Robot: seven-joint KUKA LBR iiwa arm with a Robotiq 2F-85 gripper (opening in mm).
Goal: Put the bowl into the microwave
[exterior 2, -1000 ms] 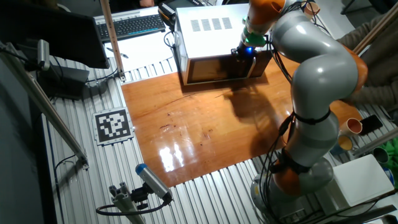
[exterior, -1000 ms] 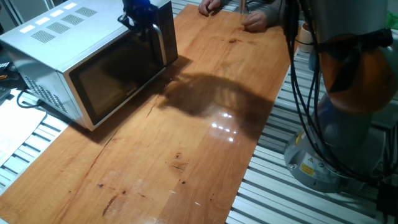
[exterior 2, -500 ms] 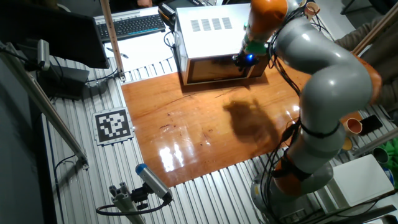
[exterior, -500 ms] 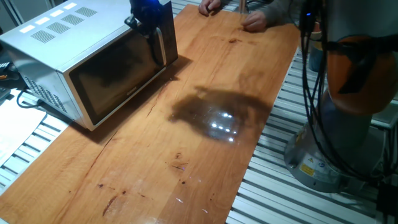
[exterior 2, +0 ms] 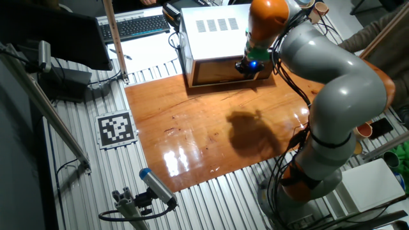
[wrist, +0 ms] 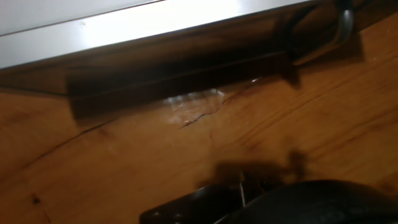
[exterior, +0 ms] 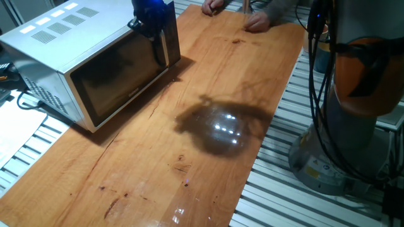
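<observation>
End effector [exterior: 151,22] positioned at vertical silver handle [exterior: 165,45] of boxy silver-white microwave [exterior: 57,38], door closed, on wooden worktop [exterior: 208,157]; fingers shut on nothing.

No readable words, brands or numbers are seen in any view. A black-and-white square marker tag [exterior 2: 116,129] is seen lying on the slatted surface beside the counter [exterior 2: 192,137], but only a coded pattern is carried. A yellow sticker [exterior: 310,170] is borne by the robot's base, its print too small to be read.
</observation>
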